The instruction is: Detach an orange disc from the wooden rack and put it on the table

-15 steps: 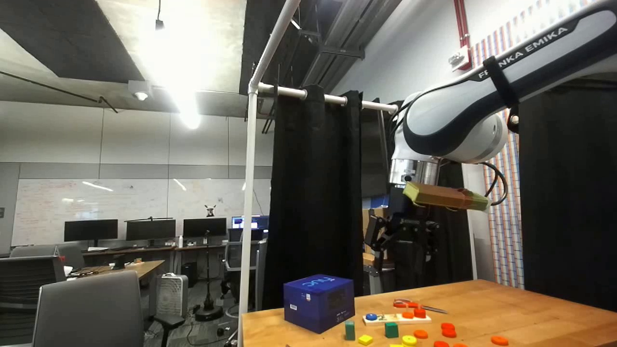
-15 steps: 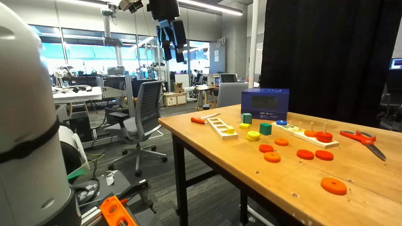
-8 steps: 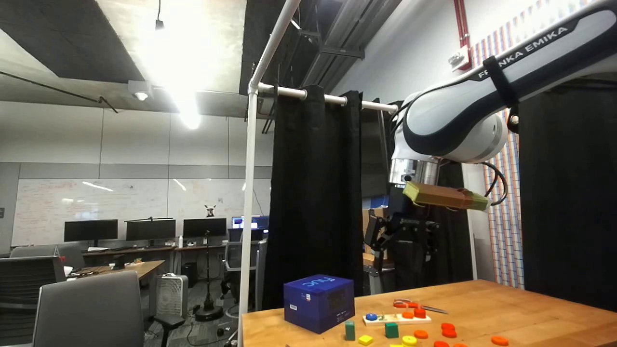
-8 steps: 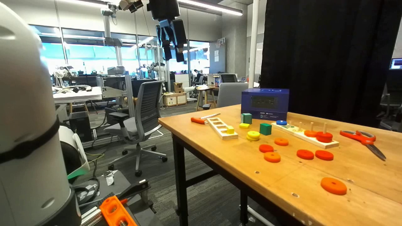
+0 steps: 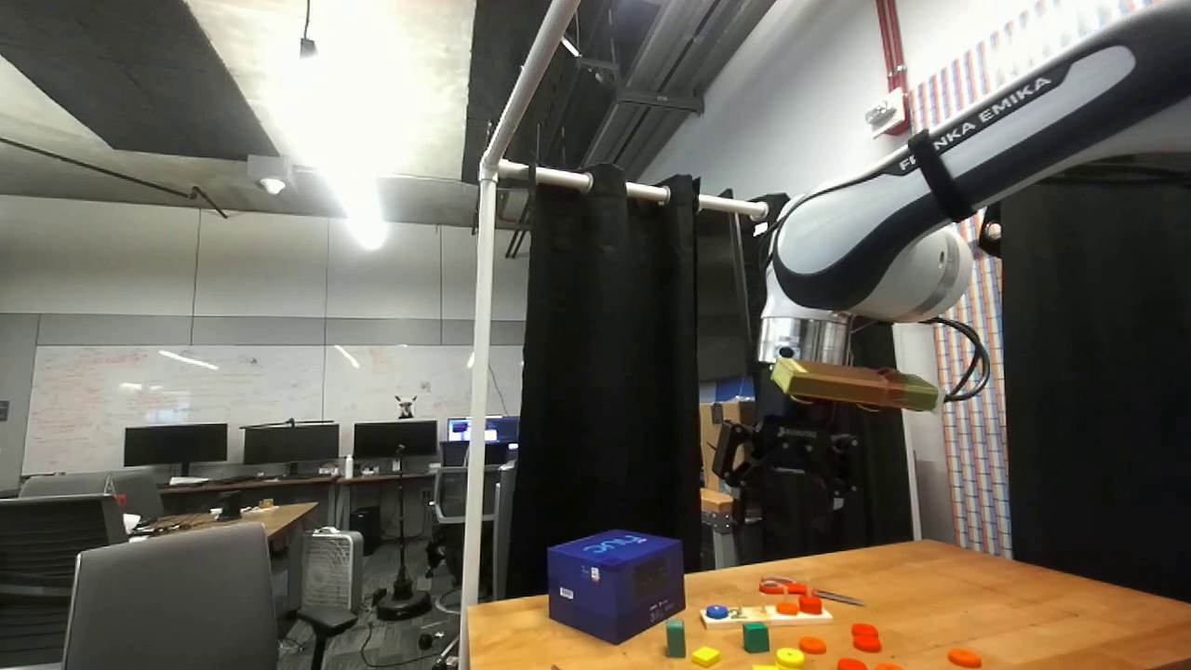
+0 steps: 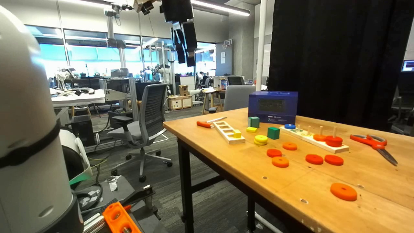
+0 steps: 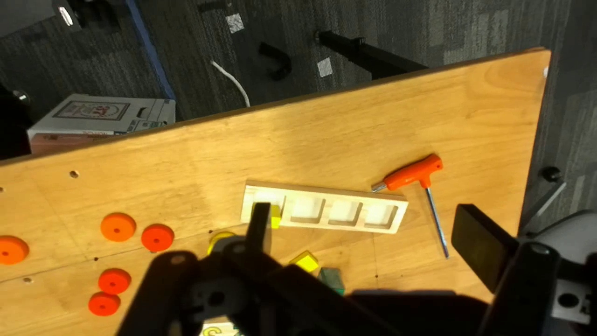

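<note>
The wooden rack [image 6: 337,149] is a narrow pale board with upright pegs on the light-brown table [image 6: 239,158]. An orange disc [image 6: 319,138] sits on one peg, beside red-orange discs [image 6: 333,141] on the end peg and a blue disc [image 6: 289,126] at the far end. The rack also shows in an exterior view [image 5: 758,615], with its orange disc [image 5: 787,609]. My gripper [image 7: 371,233] is open and empty, high above the table; both exterior views show it [image 5: 791,507] [image 6: 186,61]. In the wrist view the rack is mostly hidden behind the gripper.
Loose orange discs [image 6: 343,191] and red discs [image 6: 314,159] lie before the rack. Scissors [image 6: 368,140] and a blue box [image 6: 273,106] stand near it. A compartment tray [image 7: 326,210], an orange-handled hex key [image 7: 413,173], green blocks [image 6: 273,132] and yellow pieces [image 6: 260,139] lie around.
In the last half second the arm and gripper have shifted slightly sideways and down, with a slight turn. Before that they were still. The objects on the table have not moved.
</note>
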Motion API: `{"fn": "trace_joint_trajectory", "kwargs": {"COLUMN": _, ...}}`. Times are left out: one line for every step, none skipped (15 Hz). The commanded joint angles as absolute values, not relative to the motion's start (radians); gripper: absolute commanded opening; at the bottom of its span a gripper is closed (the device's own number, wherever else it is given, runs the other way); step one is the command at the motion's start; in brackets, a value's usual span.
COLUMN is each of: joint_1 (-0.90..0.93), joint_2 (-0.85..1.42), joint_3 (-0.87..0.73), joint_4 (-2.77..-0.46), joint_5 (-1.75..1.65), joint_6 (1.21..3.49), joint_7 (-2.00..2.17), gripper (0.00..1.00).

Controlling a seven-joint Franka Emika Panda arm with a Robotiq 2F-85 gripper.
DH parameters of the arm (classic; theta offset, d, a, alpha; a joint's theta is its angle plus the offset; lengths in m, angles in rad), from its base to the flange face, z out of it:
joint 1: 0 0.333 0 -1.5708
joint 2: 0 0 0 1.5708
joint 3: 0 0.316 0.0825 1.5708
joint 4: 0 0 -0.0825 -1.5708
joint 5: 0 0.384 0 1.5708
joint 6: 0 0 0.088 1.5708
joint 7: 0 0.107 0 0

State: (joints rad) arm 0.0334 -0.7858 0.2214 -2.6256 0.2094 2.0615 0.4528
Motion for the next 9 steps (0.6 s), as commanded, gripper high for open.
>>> {"fn": "trace_joint_trajectory", "kwargs": {"joint_1": -0.054, "joint_2": -0.658, "joint_3": 0.233, "joint_4": -2.487, "joint_5": 0.205, "joint_6": 2.031, "joint_7": 0.594, "gripper": 1.0}}
{"fn": "trace_joint_trajectory", "kwargs": {"joint_1": -0.073, "joint_2": -0.611, "joint_3": 0.234, "joint_4": -2.441, "joint_5": 0.211, "joint_6": 2.034, "joint_7": 0.634, "gripper": 1.0}}
{"fn": "trace_joint_trajectory", "kwargs": {"joint_1": -0.086, "joint_2": -0.579, "joint_3": 0.237, "joint_4": -2.409, "joint_5": 0.212, "joint_6": 2.033, "joint_7": 0.681, "gripper": 1.0}}
{"fn": "trace_joint_trajectory", "kwargs": {"joint_1": -0.098, "joint_2": -0.536, "joint_3": 0.24, "joint_4": -2.369, "joint_5": 0.207, "joint_6": 2.031, "joint_7": 0.731, "gripper": 1.0}}
{"fn": "trace_joint_trajectory", "kwargs": {"joint_1": -0.103, "joint_2": -0.502, "joint_3": 0.239, "joint_4": -2.338, "joint_5": 0.207, "joint_6": 2.027, "joint_7": 0.78, "gripper": 1.0}}
{"fn": "trace_joint_trajectory", "kwargs": {"joint_1": -0.111, "joint_2": -0.46, "joint_3": 0.237, "joint_4": -2.304, "joint_5": 0.196, "joint_6": 2.023, "joint_7": 0.832, "gripper": 1.0}}
{"fn": "trace_joint_trajectory", "kwargs": {"joint_1": -0.112, "joint_2": -0.432, "joint_3": 0.232, "joint_4": -2.281, "joint_5": 0.193, "joint_6": 2.022, "joint_7": 0.882, "gripper": 1.0}}
{"fn": "trace_joint_trajectory", "kwargs": {"joint_1": -0.113, "joint_2": -0.404, "joint_3": 0.222, "joint_4": -2.26, "joint_5": 0.191, "joint_6": 2.015, "joint_7": 0.927, "gripper": 1.0}}
{"fn": "trace_joint_trajectory", "kwargs": {"joint_1": -0.114, "joint_2": -0.379, "joint_3": 0.213, "joint_4": -2.244, "joint_5": 0.187, "joint_6": 2.011, "joint_7": 0.971, "gripper": 1.0}}
